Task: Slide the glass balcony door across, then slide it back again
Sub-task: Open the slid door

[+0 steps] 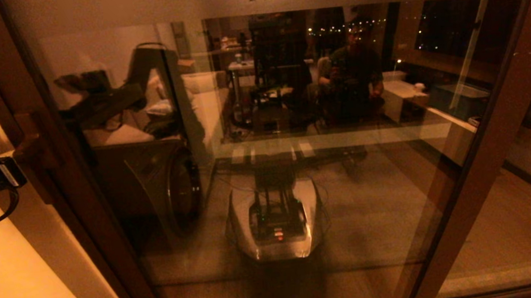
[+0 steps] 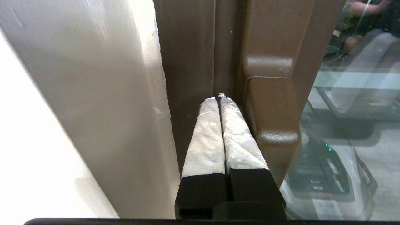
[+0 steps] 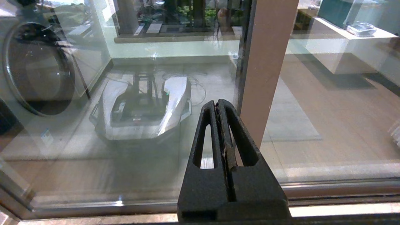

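Your left hand (image 2: 218,99), fingers pressed together, sits beside the glass balcony door's (image 1: 270,144) brown metal handle (image 2: 272,109). The upright door's top is cut off. Your right hand (image 3: 217,106) is closed, empty, facing the glass.

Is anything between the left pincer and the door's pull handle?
Nothing visible. In the left wrist view the left pincer, shut, has its tips in the groove right beside the brown metal pull handle of the glass balcony door. The right pincer, shut, faces the glass.
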Tool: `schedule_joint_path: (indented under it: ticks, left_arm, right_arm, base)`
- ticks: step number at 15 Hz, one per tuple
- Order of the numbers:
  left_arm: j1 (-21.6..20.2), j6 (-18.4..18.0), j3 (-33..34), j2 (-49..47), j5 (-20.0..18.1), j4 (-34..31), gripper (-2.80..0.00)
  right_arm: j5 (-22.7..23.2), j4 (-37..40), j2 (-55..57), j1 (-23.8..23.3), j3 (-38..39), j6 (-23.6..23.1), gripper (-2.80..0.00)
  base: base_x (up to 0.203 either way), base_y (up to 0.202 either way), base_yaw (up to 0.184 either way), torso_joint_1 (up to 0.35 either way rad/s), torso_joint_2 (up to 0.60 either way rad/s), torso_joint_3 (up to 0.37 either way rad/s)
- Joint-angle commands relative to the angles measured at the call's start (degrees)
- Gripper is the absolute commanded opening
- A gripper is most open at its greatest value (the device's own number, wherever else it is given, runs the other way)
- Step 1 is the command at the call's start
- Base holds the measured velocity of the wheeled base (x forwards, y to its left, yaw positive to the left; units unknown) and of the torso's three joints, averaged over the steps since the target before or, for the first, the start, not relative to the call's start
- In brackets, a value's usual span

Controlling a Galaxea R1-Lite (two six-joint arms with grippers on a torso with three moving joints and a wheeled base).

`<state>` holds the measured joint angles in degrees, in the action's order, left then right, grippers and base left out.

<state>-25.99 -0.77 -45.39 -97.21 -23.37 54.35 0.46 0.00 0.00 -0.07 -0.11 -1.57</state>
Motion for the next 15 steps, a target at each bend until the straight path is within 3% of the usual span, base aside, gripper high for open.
schedule_joint_path:
  ticks: [1,15]
  left_arm:
    - [0.67,-0.02,0.81,1.22,-0.19,0.32,-2.8]
    - [4.65,-0.2,3.69,3.14,0.11,0.32,-2.8]
  right_arm:
    - [0.06,0.0,0.09,-0.01,0.02,-0.01,-2.8]
    - [-0.01,0.0,0.09,-0.01,0.02,-0.01,-2.8]
  base:
    - [0.0,0.0,0.0,0.0,0.0,0.0]
    - [0.0,0.0,0.0,0.0,0.0,0.0]
